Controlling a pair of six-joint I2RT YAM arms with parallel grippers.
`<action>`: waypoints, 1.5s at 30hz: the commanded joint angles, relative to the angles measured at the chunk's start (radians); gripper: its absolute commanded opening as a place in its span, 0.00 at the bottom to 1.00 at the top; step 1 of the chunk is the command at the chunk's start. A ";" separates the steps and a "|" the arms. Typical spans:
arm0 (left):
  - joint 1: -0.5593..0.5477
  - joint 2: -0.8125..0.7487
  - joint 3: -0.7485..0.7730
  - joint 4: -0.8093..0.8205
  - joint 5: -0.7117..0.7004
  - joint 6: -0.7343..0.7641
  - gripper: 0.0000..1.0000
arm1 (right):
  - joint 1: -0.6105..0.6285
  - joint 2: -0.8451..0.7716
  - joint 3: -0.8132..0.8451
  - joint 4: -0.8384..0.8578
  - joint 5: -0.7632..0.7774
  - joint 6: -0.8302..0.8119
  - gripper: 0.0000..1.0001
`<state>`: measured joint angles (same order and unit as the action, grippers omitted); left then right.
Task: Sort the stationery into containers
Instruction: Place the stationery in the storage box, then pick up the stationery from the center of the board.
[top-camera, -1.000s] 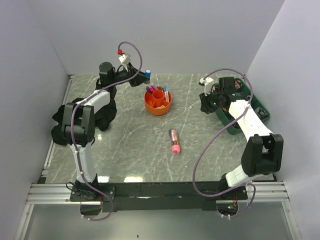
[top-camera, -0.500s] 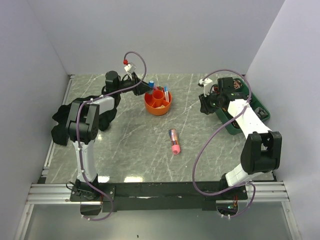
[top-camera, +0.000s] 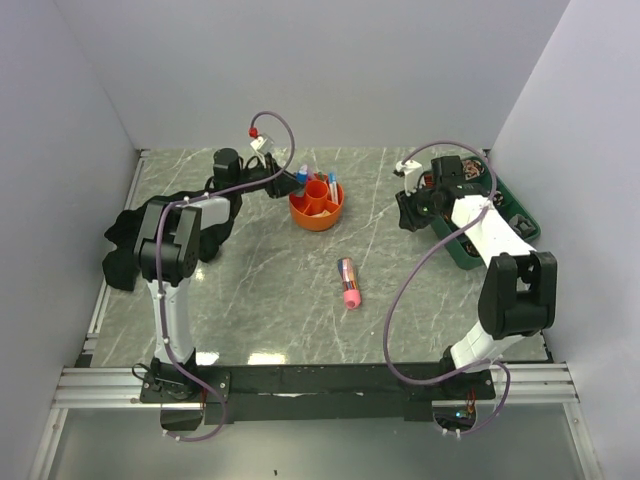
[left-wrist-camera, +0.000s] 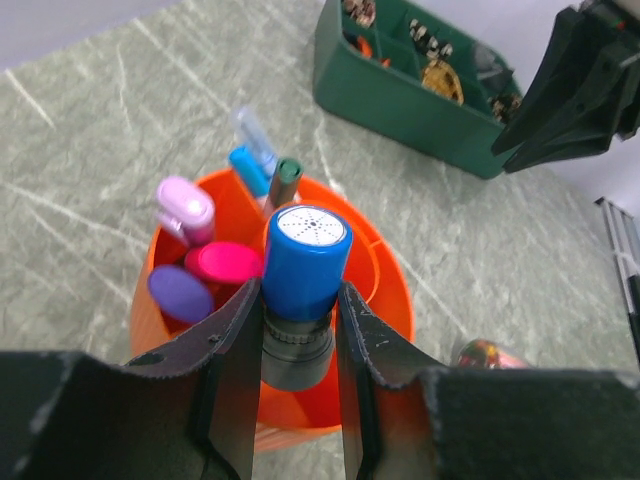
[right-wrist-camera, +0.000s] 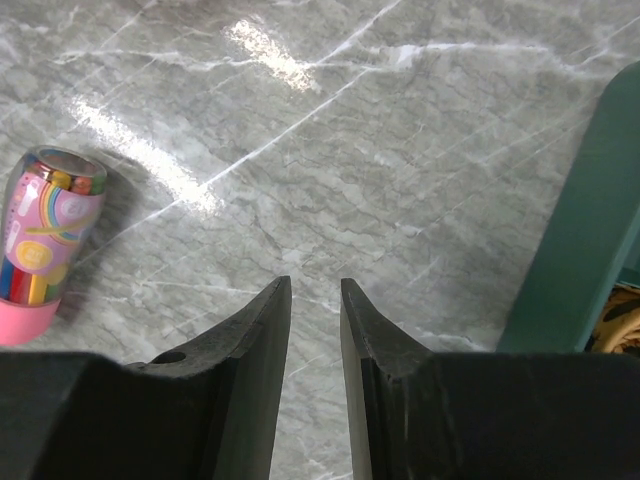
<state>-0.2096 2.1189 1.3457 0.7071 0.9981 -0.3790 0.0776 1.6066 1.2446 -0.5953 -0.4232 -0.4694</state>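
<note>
My left gripper (top-camera: 291, 181) (left-wrist-camera: 297, 290) is shut on a stubby marker with a blue cap (left-wrist-camera: 306, 258) and a dark grey body. It holds the marker over the left rim of the round orange holder (top-camera: 318, 212) (left-wrist-camera: 392, 290). Pink, purple, blue and green pens (left-wrist-camera: 200, 265) stand in the holder. A pink-capped rainbow tube (top-camera: 348, 283) (right-wrist-camera: 42, 245) lies on the marble table, in front of the holder. My right gripper (top-camera: 405, 210) (right-wrist-camera: 314, 285) hovers low over bare table, its jaws a narrow gap apart and empty.
A dark green compartment tray (top-camera: 503, 228) (right-wrist-camera: 580, 230) stands at the right edge, right behind my right gripper. A black cloth bundle (top-camera: 125, 240) lies at the left, under my left arm. Grey walls close in the table on three sides.
My left gripper has carried the blue-capped marker down, from behind the holder to over its left rim. The right arm has barely moved.
</note>
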 joint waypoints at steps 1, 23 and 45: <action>0.001 0.019 0.009 -0.052 -0.010 0.072 0.19 | -0.010 0.010 0.061 -0.006 -0.002 -0.012 0.34; 0.131 -0.431 -0.134 -0.300 0.062 0.149 0.67 | 0.501 -0.029 0.114 -0.446 0.119 -1.088 0.58; 0.450 -1.159 -0.419 -0.833 -0.073 0.289 0.93 | 0.613 0.098 0.027 -0.365 0.245 -2.054 0.59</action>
<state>0.2150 1.0046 0.9287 -0.0513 0.9459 -0.0929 0.6685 1.6440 1.2324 -0.9504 -0.1982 -1.9682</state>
